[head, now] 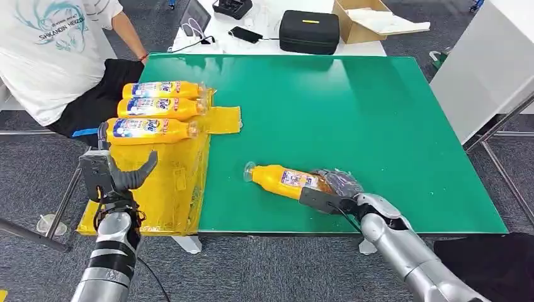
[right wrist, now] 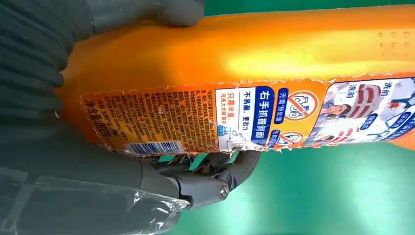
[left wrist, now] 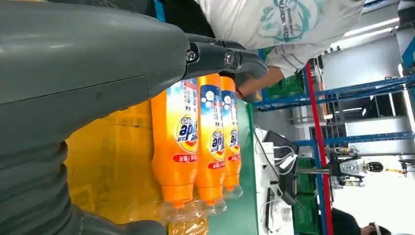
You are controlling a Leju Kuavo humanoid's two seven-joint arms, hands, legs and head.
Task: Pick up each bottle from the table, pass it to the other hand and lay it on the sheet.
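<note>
The right hand is wrapping around the base end of the lone orange bottle lying on the green tabletop. In the right wrist view the thumb is pressing on one side of the bottle and the dark fingers are curling under the other, so the hand is clamped on it; I cannot tell whether the bottle is lifting off the surface. The bottle's long axis is running away from that hand, cap end pointing toward the left hand and the yellow sheet. The left hand is hovering over the near part of the sheet, fingers apart and holding nothing, with three bottles lying side by side just beyond it. To my eye, the handover is going to turn on carrying the bottle cap-first across to the waiting left hand.
</note>
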